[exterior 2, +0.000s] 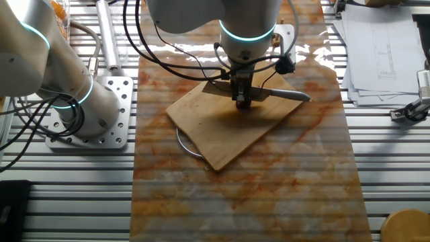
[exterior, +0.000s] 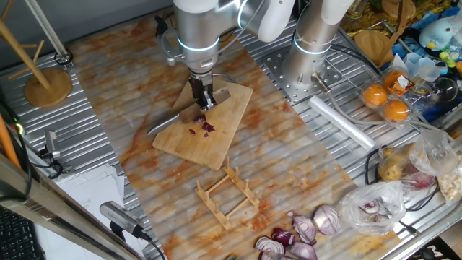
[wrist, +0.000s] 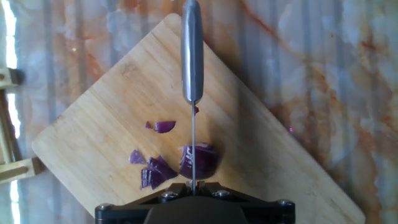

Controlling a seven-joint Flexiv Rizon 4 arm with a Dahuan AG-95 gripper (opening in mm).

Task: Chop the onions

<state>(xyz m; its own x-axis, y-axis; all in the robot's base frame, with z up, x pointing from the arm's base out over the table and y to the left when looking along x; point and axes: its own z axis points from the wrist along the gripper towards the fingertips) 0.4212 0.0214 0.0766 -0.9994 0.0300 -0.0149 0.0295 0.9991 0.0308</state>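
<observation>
Small dark red-purple onion pieces (exterior: pixel 205 128) lie on a wooden cutting board (exterior: pixel 216 148). In the hand view the pieces (wrist: pixel 154 172) lie left of the blade, and a bigger chunk (wrist: pixel 204 160) sits right under it. My gripper (exterior: pixel 205 102) is shut on the knife (exterior: pixel 164 124) and holds it over the pieces. In the hand view the gripper (wrist: pixel 193 185) clamps the thin blade edge-on, with the metal handle (wrist: pixel 192 56) pointing away. In the other fixed view the gripper (exterior 2: pixel 242 99) holds the knife (exterior 2: pixel 289 95) low over the board (exterior 2: pixel 228 138); the onions are mostly hidden there.
A wooden slotted rack (exterior: pixel 229 193) lies near the board. Halved red onions (exterior: pixel 296 238) lie at the front edge. Plastic bags (exterior: pixel 375 206) and oranges (exterior: pixel 386 101) lie on the right. A wooden stand (exterior: pixel 47 83) is at the left, a second arm's base (exterior: pixel 310 65) behind.
</observation>
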